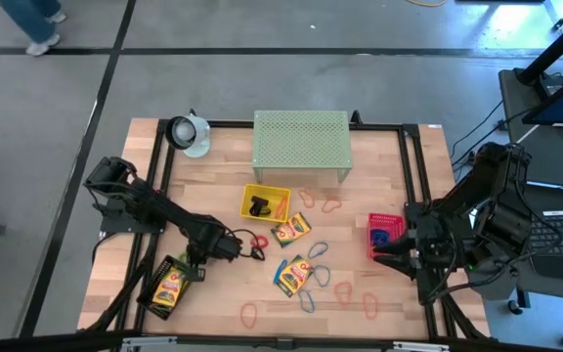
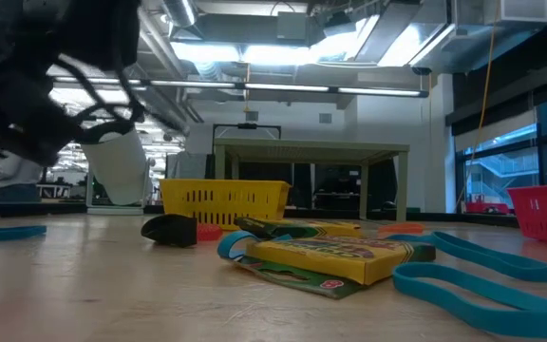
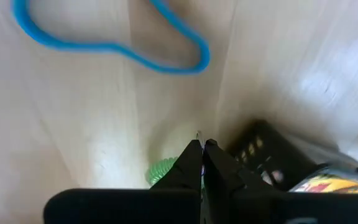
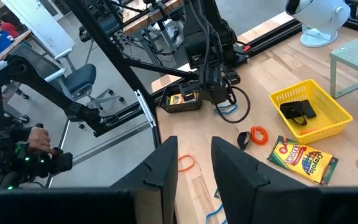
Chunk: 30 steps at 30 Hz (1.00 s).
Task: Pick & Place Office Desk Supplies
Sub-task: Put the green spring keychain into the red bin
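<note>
I have the left gripper (image 3: 202,146) low over the wood at lower left of the high view, its fingers pressed together with only a thin sliver showing at the tips; a green loop (image 3: 161,170) lies right under them, and I cannot tell whether it is caught. Just beside the tips sits the black mesh tray (image 1: 170,285) with a crayon box (image 1: 168,287) in it, so I judge any drop runs a short way toward the frame's lower left. A blue loop (image 3: 114,41) lies flat a little farther ahead of the fingers in the wrist view. The left arm is plainly the nearer one here. The right gripper (image 4: 191,163) waits at right of the table beside the pink mesh tray (image 1: 383,236), fingers apart, empty. Mid-table, more crayon boxes (image 1: 290,232) and loose loops (image 1: 248,314) lie scattered on bare planks, a black clip (image 1: 259,206) sits in the yellow tray (image 1: 265,202). Beyond stands the pale green shelf (image 1: 300,142), then grey floor.
</note>
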{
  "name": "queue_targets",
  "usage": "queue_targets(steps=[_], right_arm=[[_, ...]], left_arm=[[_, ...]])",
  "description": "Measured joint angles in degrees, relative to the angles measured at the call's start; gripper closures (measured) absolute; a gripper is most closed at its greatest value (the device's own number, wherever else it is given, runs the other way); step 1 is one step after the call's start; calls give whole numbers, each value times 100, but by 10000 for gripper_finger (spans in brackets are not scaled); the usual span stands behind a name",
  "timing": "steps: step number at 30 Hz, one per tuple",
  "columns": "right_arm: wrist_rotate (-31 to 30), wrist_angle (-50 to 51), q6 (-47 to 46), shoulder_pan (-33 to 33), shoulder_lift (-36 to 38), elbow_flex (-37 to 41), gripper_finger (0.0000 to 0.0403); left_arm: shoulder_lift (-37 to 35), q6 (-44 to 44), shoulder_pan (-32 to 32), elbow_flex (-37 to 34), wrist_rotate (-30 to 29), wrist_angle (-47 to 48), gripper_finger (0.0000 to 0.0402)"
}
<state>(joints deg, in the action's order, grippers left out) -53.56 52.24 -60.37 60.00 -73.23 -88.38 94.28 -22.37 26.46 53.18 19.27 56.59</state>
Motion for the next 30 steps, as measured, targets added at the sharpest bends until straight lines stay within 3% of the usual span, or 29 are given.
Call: queue_targets(steps=[13,23,26,30], right_arm=[[-100,-1,88,1,17,0,305],[-111,-1,91,-1,17,0,305],[-279,1,99,1,17,0,305],[-505,100,86,-1,16,0,305]], left_arm=[[0,-55,-328,1149,-1057,125,400],[0,301,-704,3123,-2021,445,400],[-2,452,-912,3636,-2235,130,400],[-2,461,-1267,3979,-2101,-972,400]])
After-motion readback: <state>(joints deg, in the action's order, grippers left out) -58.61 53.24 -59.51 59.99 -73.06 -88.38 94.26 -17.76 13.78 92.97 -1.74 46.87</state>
